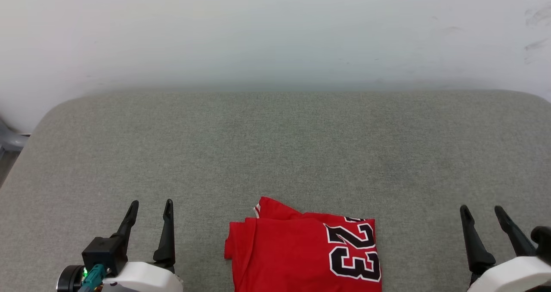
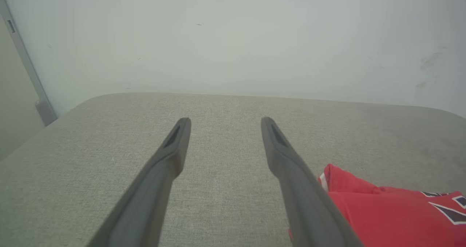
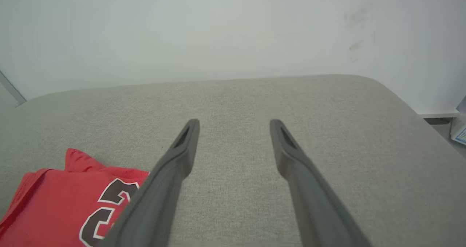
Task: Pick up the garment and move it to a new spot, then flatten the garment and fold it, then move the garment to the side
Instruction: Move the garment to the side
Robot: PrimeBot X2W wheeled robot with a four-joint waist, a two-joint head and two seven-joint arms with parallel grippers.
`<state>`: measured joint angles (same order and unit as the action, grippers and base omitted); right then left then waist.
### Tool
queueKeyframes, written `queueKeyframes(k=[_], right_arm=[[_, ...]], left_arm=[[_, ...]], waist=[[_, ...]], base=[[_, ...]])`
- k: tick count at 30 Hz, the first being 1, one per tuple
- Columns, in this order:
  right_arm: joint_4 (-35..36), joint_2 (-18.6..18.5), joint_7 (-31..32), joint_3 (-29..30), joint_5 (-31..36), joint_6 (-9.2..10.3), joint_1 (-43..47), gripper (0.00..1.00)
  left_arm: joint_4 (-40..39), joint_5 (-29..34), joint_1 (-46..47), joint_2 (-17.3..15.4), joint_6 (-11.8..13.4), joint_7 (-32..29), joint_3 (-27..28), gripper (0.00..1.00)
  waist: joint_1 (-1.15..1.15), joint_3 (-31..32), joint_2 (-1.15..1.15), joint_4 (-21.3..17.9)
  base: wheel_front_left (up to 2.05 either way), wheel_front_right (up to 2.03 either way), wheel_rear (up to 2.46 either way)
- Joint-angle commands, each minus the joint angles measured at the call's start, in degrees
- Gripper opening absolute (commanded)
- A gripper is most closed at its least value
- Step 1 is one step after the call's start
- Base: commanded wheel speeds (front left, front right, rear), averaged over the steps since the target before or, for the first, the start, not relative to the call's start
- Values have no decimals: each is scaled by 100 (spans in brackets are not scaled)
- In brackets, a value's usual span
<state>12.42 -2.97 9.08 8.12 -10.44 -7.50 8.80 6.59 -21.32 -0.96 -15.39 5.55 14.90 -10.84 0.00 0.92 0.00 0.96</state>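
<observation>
The garment (image 1: 284,251) is a red jersey lying folded on the grey cushion near its front edge, with a black "23" outlined in white on its right side. It also shows at the lower right of the left wrist view as the garment (image 2: 393,214) and at the lower left of the right wrist view as the garment (image 3: 58,199). My left gripper (image 1: 151,205) stands open to the garment's left, apart from it, nothing between its fingers (image 2: 174,145). My right gripper (image 1: 481,210) stands open well to the garment's right, also holding nothing.
The grey fabric cushion (image 1: 275,154) stretches wide behind the garment and ends at a pale wall (image 1: 275,33). Its rounded corners fall away at far left and far right. A grey post (image 2: 25,68) stands beyond the left edge.
</observation>
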Motion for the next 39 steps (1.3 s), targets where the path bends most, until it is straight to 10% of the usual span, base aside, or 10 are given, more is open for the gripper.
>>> queueKeyframes(k=[1, 17, 32, 33, 35, 39], right_arm=[[-113, 15, 116, 73, -122, 3, -23, 100], [-1253, -170, 2666, -506, -2316, 3, -341, 100], [-2999, -136, 2944, -1243, -2803, 16, -1005, 100], [-3064, -131, 2975, -1285, -2819, 16, -1029, 79], [-3088, -151, 2949, -1332, -2843, 16, -1096, 1], [-2882, -287, 2822, -1418, -2831, 9, -1210, 0]], left_arm=[[-14, 26, 52, 26, -20, 39, 16, 100], [-266, 196, 446, 80, -144, 39, 44, 100], [-244, 307, 683, 266, -312, 40, 189, 100], [-237, 309, 686, 276, -319, 40, 201, 100], [-214, 334, 684, 304, -348, 40, 233, 100], [-171, 381, 632, 361, -381, 40, 285, 100]], waist=[[0, -28, 0, 14], [0, -751, 0, 342], [0, -1146, 0, 491], [0, -1151, 0, 487], [0, -1141, 0, 473], [0, -1037, 0, 416]], base=[[0, 0, 0], [0, 0, 0], [0, 0, 0], [0, 0, 0], [0, 0, 0], [0, 0, 0]])
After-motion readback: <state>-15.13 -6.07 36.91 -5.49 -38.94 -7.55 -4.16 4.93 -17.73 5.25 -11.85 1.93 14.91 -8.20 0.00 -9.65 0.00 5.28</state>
